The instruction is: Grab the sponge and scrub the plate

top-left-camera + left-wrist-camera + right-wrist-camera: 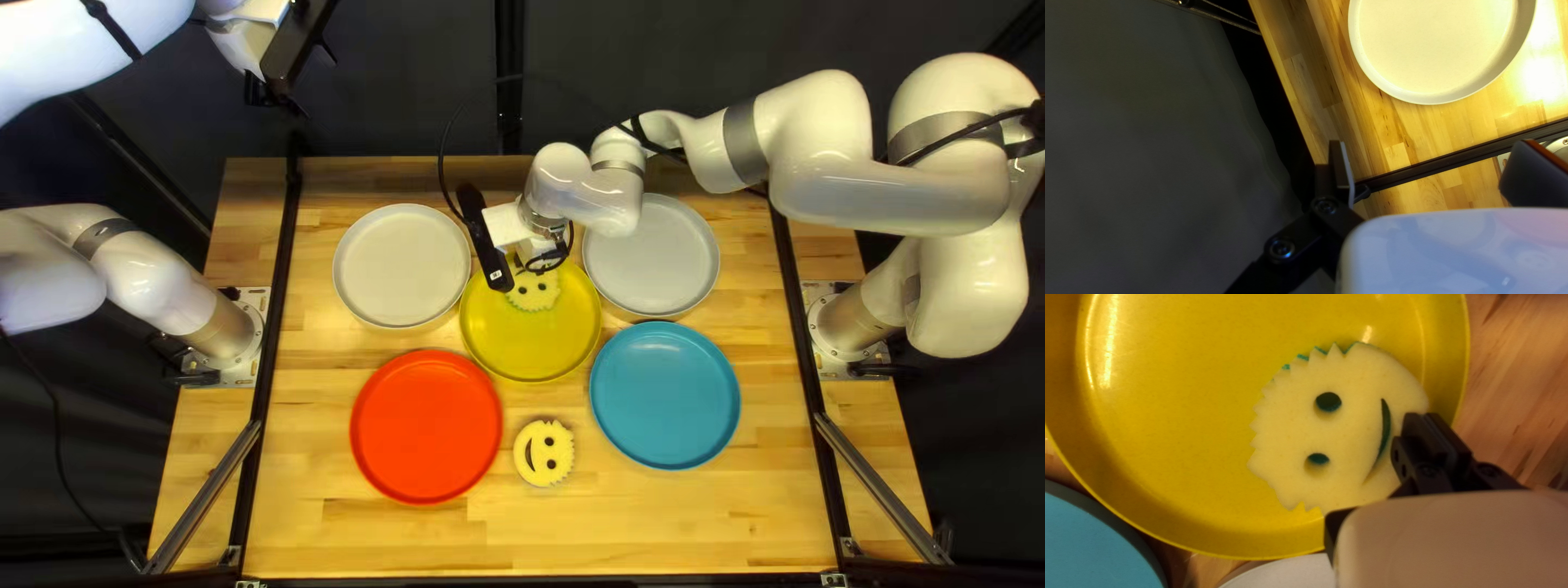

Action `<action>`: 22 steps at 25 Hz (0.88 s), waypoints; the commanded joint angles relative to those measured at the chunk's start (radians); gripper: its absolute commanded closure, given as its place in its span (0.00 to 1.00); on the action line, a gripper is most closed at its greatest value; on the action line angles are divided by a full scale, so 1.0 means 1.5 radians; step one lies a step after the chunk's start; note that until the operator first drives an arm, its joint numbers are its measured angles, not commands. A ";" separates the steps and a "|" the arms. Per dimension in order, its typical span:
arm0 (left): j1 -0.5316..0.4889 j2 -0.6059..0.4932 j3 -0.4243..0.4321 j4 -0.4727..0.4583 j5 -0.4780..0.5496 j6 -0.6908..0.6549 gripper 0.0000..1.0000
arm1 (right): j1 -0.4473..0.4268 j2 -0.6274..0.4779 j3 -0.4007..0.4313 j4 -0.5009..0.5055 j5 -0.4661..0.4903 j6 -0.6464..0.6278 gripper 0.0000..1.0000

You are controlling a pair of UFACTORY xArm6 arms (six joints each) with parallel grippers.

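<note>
A wooden table is crossed near either side by black rails. Between them, a white plate and a pale grey plate are separated by a yellow plate. Nearer the near edge, a round yellow sponge is flanked by a red plate and a blue plate.

My left arm rises from its base at the left and crosses the far left corner, its gripper raised, fingers spread wide. My right arm bends high at the right and reaches left across the far side, its wrist low and its gripper pointing down, fingers together.
</note>
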 commanded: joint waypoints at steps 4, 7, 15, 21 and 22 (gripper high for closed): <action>0.000 0.000 0.000 0.000 0.000 0.000 0.00 | 0.069 -0.016 0.042 -0.009 -0.027 0.044 1.00; 0.000 0.000 0.000 0.000 0.000 0.000 0.00 | 0.085 -0.022 0.050 -0.007 -0.019 0.048 1.00; 0.000 0.000 0.000 0.000 0.000 0.000 0.00 | 0.032 -0.009 0.027 0.020 -0.006 -0.026 1.00; 0.000 0.000 0.000 0.000 0.000 0.000 0.00 | -0.021 0.008 0.004 0.045 0.001 -0.086 1.00; 0.000 0.000 0.000 0.000 0.000 0.000 0.00 | -0.027 0.009 -0.001 0.046 0.004 -0.089 1.00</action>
